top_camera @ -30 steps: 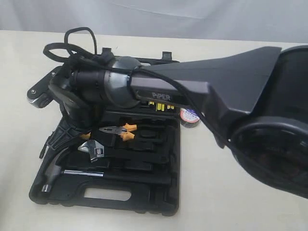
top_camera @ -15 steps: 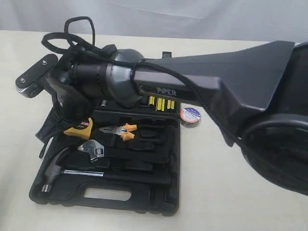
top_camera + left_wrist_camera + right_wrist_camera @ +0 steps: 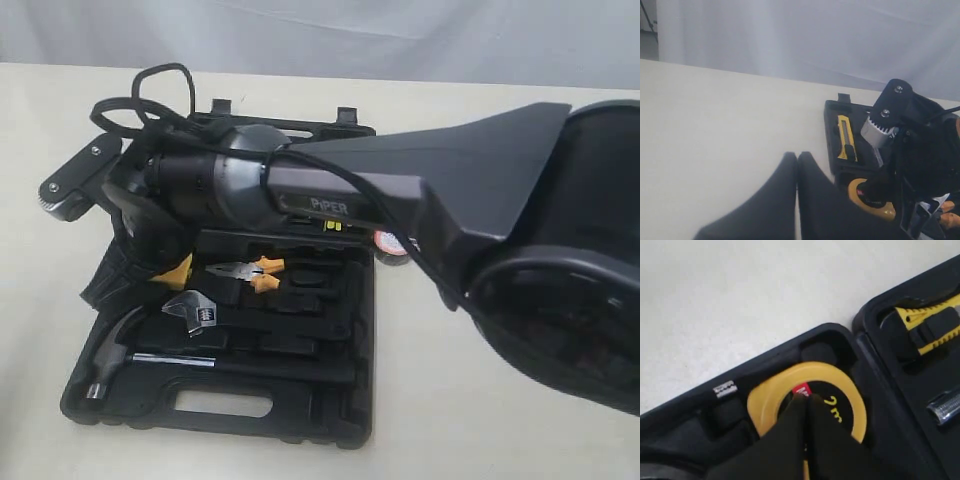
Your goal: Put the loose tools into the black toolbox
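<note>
The black toolbox (image 3: 330, 400) lies open on the table. My right gripper (image 3: 804, 397) is shut, with its tips over the face of the yellow tape measure (image 3: 770, 395), which sits in a corner recess of the toolbox. Whether the tips touch it I cannot tell. The pliers (image 3: 248, 272) lie in the near half. The utility knife (image 3: 845, 137) lies in the far half. The roll of electrical tape (image 3: 392, 243) is on the table beside the box, half hidden by my right arm. My left gripper (image 3: 797, 156) is shut and empty over bare table beside the toolbox.
A steel hammer (image 3: 115, 350) and an adjustable wrench (image 3: 195, 312) sit in their recesses in the near half. A chrome socket (image 3: 945, 407) lies in the far half. My right arm spans the whole box from the right.
The right wrist, raised and shifted left half a second ago, has come back down; the tape measure is now mostly covered by it. The left gripper's earlier position is not shown.
</note>
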### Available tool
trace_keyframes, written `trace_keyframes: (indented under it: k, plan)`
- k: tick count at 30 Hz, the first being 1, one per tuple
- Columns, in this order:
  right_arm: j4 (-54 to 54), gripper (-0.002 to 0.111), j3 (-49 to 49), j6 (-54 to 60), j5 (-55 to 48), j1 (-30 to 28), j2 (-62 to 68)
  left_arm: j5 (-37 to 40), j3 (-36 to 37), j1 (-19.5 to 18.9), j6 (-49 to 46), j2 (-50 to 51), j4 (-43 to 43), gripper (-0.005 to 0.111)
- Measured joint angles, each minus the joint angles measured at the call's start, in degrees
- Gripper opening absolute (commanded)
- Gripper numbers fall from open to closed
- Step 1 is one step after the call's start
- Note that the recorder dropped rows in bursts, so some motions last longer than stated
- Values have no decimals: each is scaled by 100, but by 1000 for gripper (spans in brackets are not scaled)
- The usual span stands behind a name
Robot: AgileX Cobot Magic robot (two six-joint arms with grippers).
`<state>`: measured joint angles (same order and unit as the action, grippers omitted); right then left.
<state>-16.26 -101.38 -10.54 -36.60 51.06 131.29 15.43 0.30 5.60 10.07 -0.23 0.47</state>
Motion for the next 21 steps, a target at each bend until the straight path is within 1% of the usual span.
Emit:
trace_keyframes:
  k: [7, 13, 21]
  plan:
    - [0, 0, 0, 11, -75, 0, -225, 0, 0, 0, 0, 0, 0, 0]
    - [-32, 0, -13, 11, 108, 0, 134, 0, 0, 0, 0, 0, 0, 0]
    - [-87, 0, -67, 11, 220, 0, 168, 0, 0, 0, 0, 0, 0, 0]
